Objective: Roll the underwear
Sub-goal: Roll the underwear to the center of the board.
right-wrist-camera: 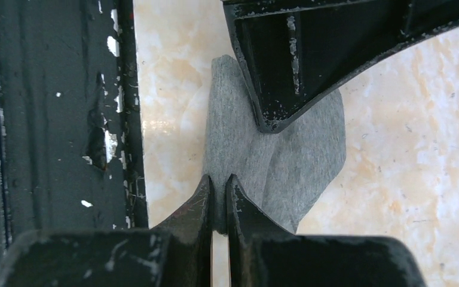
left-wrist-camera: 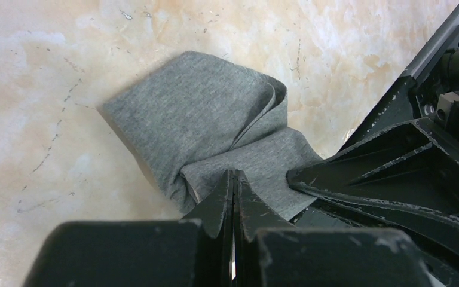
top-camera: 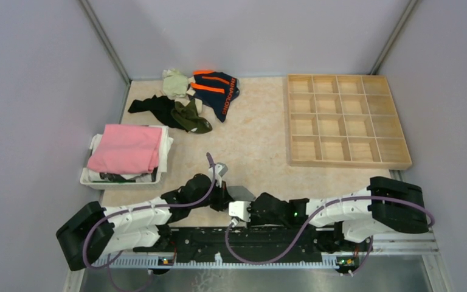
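Observation:
Grey underwear [left-wrist-camera: 197,113] lies crumpled on the marbled table near the front edge, and only a small grey patch of it [top-camera: 242,193] shows between the arms from above. My left gripper [left-wrist-camera: 234,173] [top-camera: 227,198] is shut, and a gathered fold of the grey cloth lies at its empty tips. My right gripper [right-wrist-camera: 220,179] [top-camera: 248,204] is shut on the opposite edge of the same grey underwear [right-wrist-camera: 233,137], with cloth visible between its fingers. The two grippers sit close together, facing each other. More underwear lies at the back left: navy with orange stripes [top-camera: 216,88], olive green [top-camera: 192,118] and a dark piece [top-camera: 151,106].
A white basket [top-camera: 121,181] with a folded pink cloth [top-camera: 127,149] stands at the left. A wooden tray of square compartments [top-camera: 346,118] fills the back right. A pale cloth [top-camera: 174,82] lies by the back pile. Grey walls close in the table.

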Controlling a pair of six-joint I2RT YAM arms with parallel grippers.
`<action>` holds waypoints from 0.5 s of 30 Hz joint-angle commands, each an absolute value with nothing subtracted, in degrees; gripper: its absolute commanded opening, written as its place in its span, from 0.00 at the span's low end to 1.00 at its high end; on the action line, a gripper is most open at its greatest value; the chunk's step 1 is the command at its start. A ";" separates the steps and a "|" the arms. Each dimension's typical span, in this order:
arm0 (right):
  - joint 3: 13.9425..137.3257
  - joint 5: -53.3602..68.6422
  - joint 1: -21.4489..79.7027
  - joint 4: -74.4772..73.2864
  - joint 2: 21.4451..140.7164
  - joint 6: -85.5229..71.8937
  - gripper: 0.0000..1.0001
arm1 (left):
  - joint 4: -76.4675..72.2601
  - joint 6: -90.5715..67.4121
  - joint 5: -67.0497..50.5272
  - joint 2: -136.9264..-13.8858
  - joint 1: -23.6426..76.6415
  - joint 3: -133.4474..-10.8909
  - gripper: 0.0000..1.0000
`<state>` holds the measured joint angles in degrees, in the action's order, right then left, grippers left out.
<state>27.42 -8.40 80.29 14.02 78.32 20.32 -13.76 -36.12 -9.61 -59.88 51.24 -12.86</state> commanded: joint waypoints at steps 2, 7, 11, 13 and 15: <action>29.24 2.53 76.92 13.58 75.41 13.49 0.00 | -11.77 -35.77 -6.76 -56.64 50.98 -12.49 0.00; 28.97 10.55 74.03 14.95 76.13 6.65 0.00 | -8.33 -36.98 -3.88 -50.41 50.98 -13.31 0.00; 27.11 13.25 72.14 18.81 76.40 0.80 0.00 | -4.72 -37.60 -0.71 -44.80 50.98 -13.94 0.00; 26.39 14.45 70.91 20.32 76.61 -3.25 0.00 | -3.32 -37.37 -0.53 -42.16 50.98 -14.24 0.00; 26.11 16.52 69.34 21.49 77.10 -6.27 0.00 | -2.40 -36.93 1.32 -40.05 50.98 -14.32 0.00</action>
